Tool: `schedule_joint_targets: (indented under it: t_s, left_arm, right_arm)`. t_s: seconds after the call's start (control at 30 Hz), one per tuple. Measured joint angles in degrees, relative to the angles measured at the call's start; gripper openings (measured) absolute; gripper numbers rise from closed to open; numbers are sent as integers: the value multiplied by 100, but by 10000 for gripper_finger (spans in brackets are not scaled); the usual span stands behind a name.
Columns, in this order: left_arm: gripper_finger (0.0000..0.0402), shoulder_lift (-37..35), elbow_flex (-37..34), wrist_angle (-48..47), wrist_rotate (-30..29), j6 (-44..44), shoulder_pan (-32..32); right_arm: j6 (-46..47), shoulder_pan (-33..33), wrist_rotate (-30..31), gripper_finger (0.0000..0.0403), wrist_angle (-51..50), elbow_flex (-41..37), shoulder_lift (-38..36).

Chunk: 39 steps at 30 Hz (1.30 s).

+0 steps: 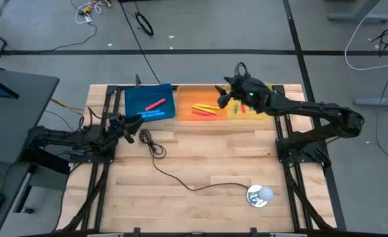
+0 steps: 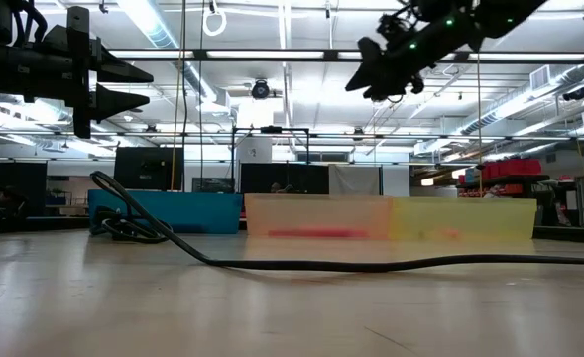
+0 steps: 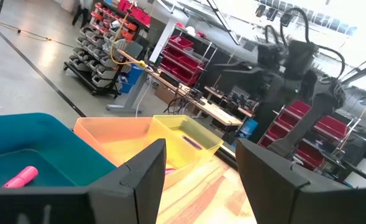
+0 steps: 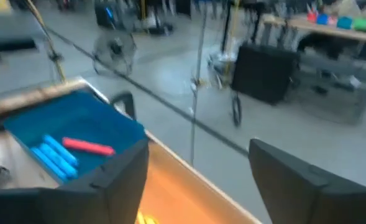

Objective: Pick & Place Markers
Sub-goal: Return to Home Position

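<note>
Three trays stand in a row at the table's far edge: blue (image 1: 133, 99), orange (image 1: 184, 99) and yellow (image 1: 267, 112). In the blue tray lie a red-pink marker (image 1: 155, 104) (image 4: 88, 147) and blue markers (image 1: 153, 114) (image 4: 55, 155). Yellow and red markers (image 1: 203, 109) lie in the orange tray. The yellow tray holds green and red ones (image 1: 238, 108) and a purple one (image 3: 192, 143). My left gripper (image 1: 138, 121) (image 3: 201, 168) is open, raised above the table at the blue tray's near edge. My right gripper (image 1: 220, 97) (image 4: 198, 180) is open and empty, high over the orange and yellow trays.
A thin black cable (image 1: 180, 181) (image 2: 272, 263) snakes from near the left gripper across the table's middle to a round silver-white object (image 1: 259, 195) near the near-right corner. Bare wood lies between the trays and the near edge.
</note>
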Motion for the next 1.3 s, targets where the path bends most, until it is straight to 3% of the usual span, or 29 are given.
schedule_joint_targets:
  t_s: [0.3,0.93,1.3]
  left_arm:
    - [200,0,1,0,0,0,-1]
    - [200,0,2,0,0,0,-2]
    - [200,2,0,0,0,1,0]
  right_arm:
    - [149,-272,-121,313,1618,-1423,-1054]
    - [317,-845,-119,314,2645,-4426,-3368]
    - [156,-1053,-114,314,2444,-4948,-4384]
